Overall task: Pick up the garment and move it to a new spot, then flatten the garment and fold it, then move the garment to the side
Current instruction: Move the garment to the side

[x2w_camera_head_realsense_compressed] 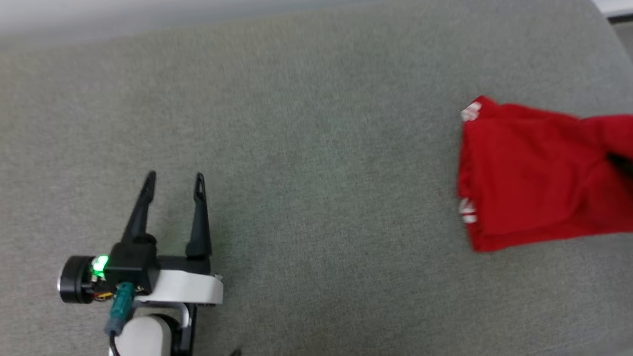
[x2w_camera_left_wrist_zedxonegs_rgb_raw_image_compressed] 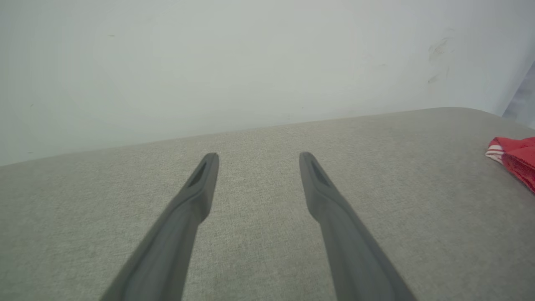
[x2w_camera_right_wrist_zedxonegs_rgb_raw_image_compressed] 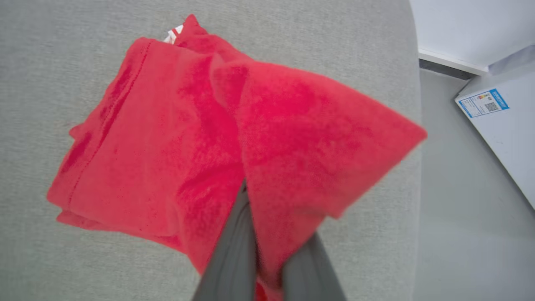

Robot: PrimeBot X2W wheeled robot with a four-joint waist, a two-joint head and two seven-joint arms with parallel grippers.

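The garment (x2w_camera_head_realsense_compressed: 534, 183) is a red folded bundle with a bit of red-white striped trim. It lies at the right side of the grey cushioned surface (x2w_camera_head_realsense_compressed: 316, 148), and its striped corner (x2w_camera_left_wrist_zedxonegs_rgb_raw_image_compressed: 497, 150) shows at the right edge of the left wrist view. My right gripper (x2w_camera_right_wrist_zedxonegs_rgb_raw_image_compressed: 267, 234) is shut on a fold of the garment (x2w_camera_right_wrist_zedxonegs_rgb_raw_image_compressed: 167, 146), lifting one red corner while the rest lies on the surface. My left gripper (x2w_camera_head_realsense_compressed: 175, 176) is open and empty at the lower left, far from the garment, its fingers (x2w_camera_left_wrist_zedxonegs_rgb_raw_image_compressed: 200, 184) spread over bare fabric.
The surface's rounded right edge (x2w_camera_right_wrist_zedxonegs_rgb_raw_image_compressed: 413, 167) drops to a grey floor (x2w_camera_right_wrist_zedxonegs_rgb_raw_image_compressed: 459, 217). A white box with a blue label (x2w_camera_right_wrist_zedxonegs_rgb_raw_image_compressed: 501, 121) stands there. A pale wall (x2w_camera_left_wrist_zedxonegs_rgb_raw_image_compressed: 250, 62) rises behind the surface's far edge.
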